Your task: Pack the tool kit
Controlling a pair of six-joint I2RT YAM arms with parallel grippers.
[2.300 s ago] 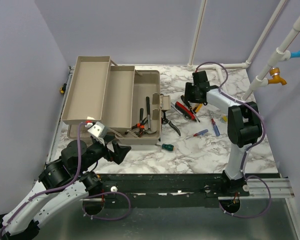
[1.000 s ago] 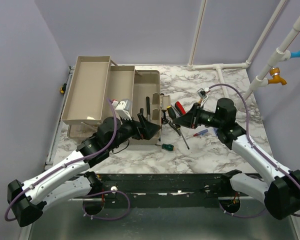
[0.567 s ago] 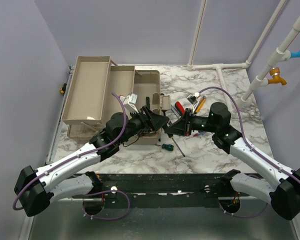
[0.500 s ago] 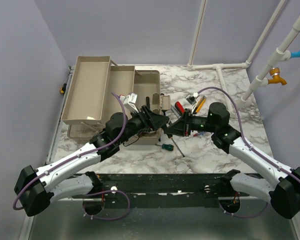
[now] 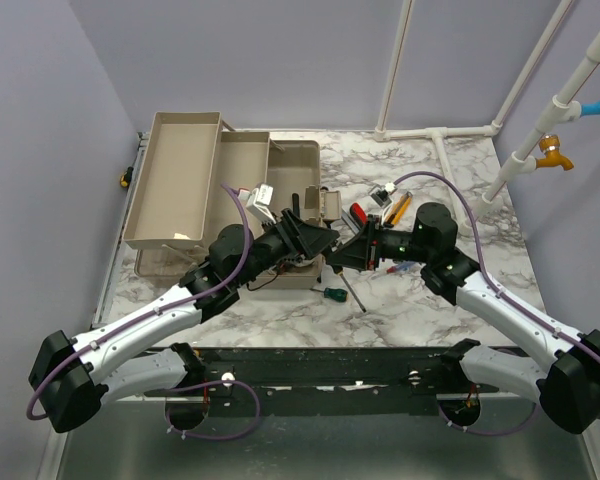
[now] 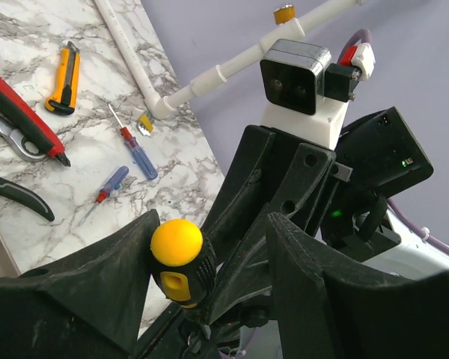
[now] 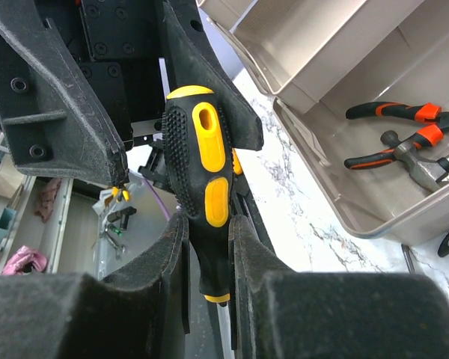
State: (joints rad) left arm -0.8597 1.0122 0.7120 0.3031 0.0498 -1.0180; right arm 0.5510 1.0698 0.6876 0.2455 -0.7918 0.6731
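- Right gripper (image 7: 207,224): jaws closed narrow on the lower handle of a yellow-and-black screwdriver (image 7: 200,161). The handle stands up the middle of the right wrist view, ribbed black with yellow inlays.
- Left gripper (image 6: 213,221): jaws part-way apart, one finger on each side of the handle's round yellow butt. The butt lies against the finger at lower left of the left wrist view. A gap shows between it and the other finger.
- In the top view the two grippers meet at frame centre, above the table (image 5: 430,320). The screwdriver shaft slants down toward lower right of them.
- A green-handled screwdriver (image 5: 332,293) lies on the marble-pattern top just below the meeting point.
- The toolbox (image 5: 298,275) stands open at centre left of the top view, just left of the grippers. Its beige cantilever trays (image 5: 180,170) are swung out toward upper left.
- The bottom compartment, at right of the right wrist view, holds orange-and-black pliers (image 7: 389,112) and a hammer (image 7: 426,168).
- Loose tools lie on the table, at the left of the left wrist view:
  - red-handled cutters (image 6: 22,105)
  - two blue-handled screwdrivers (image 6: 141,158)
  - a yellow utility knife (image 6: 63,75)
- Any marking on the tools is too small to read.
- The white wrist camera (image 6: 299,75) of the right arm faces the left wrist view at upper centre.
- A white pipe (image 6: 135,56) runs along the far table edge.
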